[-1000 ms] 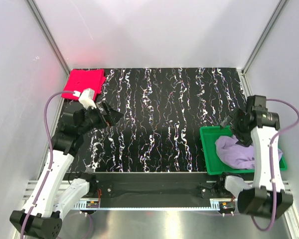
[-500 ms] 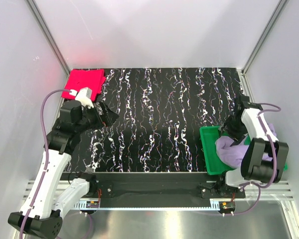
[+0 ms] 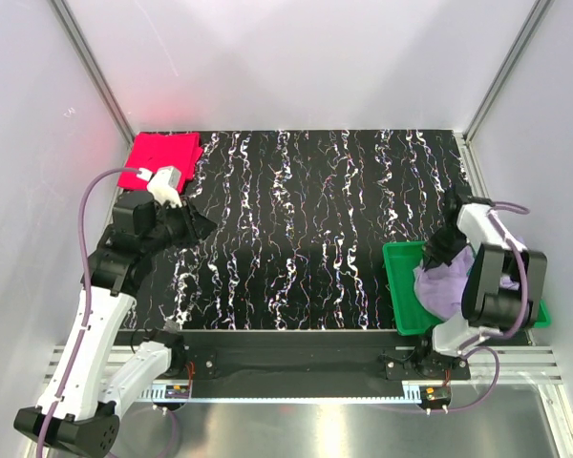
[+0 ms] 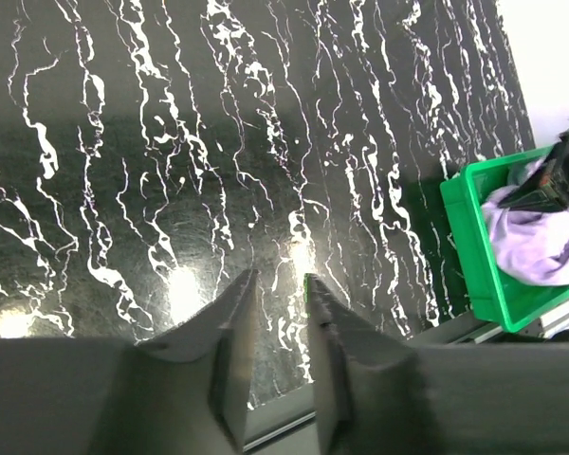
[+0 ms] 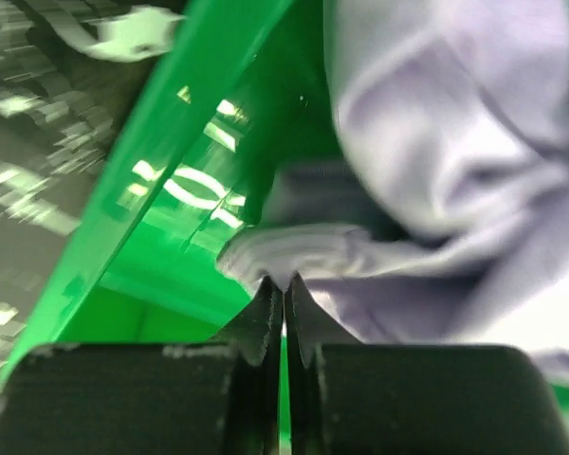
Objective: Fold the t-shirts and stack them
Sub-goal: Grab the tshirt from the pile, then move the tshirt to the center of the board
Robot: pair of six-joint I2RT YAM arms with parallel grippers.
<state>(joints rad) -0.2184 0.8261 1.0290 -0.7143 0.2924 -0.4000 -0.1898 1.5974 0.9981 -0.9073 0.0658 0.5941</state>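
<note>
The pale lavender t-shirt (image 3: pixel 451 286) lies crumpled in the green tray (image 3: pixel 398 286) at the right. My right gripper (image 3: pixel 433 254) reaches down into the tray's far left corner. In the right wrist view that gripper (image 5: pixel 284 282) is shut, pinching a folded edge of the lavender t-shirt (image 5: pixel 436 142) beside the tray wall (image 5: pixel 171 190). The pink-red t-shirt (image 3: pixel 162 160) lies folded as a square at the far left corner. My left gripper (image 3: pixel 206 221) hovers over the black mat near it; its fingers (image 4: pixel 280 277) stand a little apart with nothing between them.
The black white-veined mat (image 3: pixel 306 219) covers the table between the two arms. White walls and metal posts close in the back and sides. The left wrist view shows the tray (image 4: pixel 469 246) with the lavender t-shirt (image 4: pixel 541 251) at its right edge.
My right gripper has dropped into the tray's corner and shut on the lavender t-shirt's edge. My left gripper's jaws have narrowed from wide open and the arm has drawn back slightly.
</note>
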